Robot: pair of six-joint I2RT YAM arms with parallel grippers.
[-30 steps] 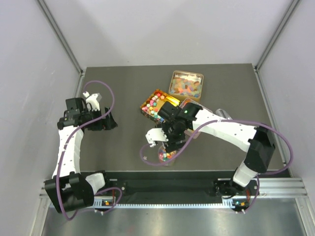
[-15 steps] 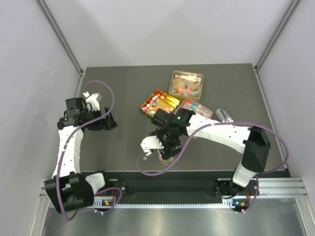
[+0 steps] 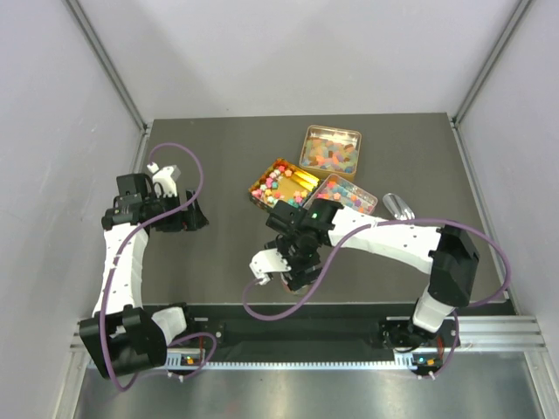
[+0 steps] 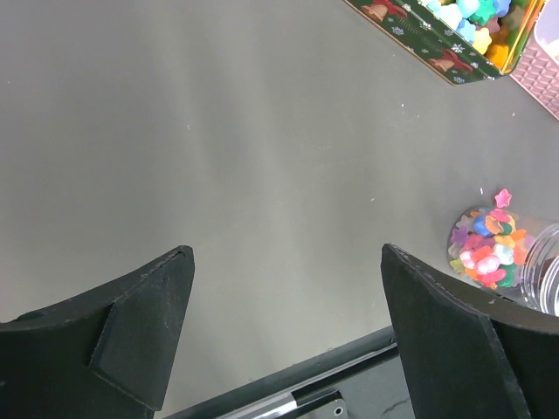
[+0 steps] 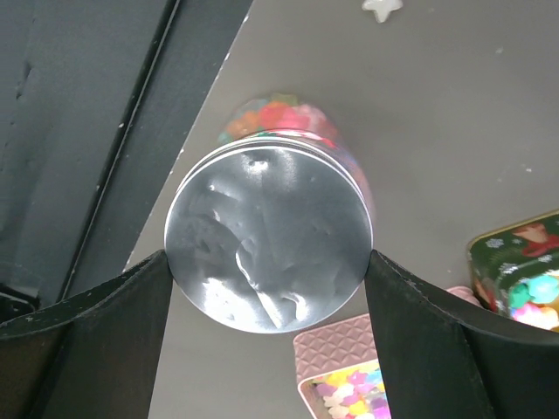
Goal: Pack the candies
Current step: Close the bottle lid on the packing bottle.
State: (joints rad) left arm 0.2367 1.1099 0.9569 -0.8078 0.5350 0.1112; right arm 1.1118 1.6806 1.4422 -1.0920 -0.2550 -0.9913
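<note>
A clear jar (image 5: 288, 122) of multicoloured candies (image 4: 489, 249) with a silver lid (image 5: 266, 236) stands near the table's front edge. My right gripper (image 5: 269, 257) is shut on it, one finger against each side of the lid. In the top view that gripper (image 3: 293, 262) covers the jar. More candies fill the green tin (image 3: 281, 184), the gold tin (image 3: 331, 153) and the pink tin (image 3: 347, 194). My left gripper (image 3: 194, 216) hangs open over bare table at the left, its fingers (image 4: 140, 332) wide apart with nothing between them.
A pink star candy (image 4: 502, 197) lies loose beside the jar, and a white star candy (image 5: 382, 7) lies a little farther off. A small silver object (image 3: 400, 207) rests right of the pink tin. The black front rail (image 4: 288, 397) runs just beyond the table edge.
My right wrist has swung left and toward the front edge, now covering the jar in the top view. The left arm has not moved.
</note>
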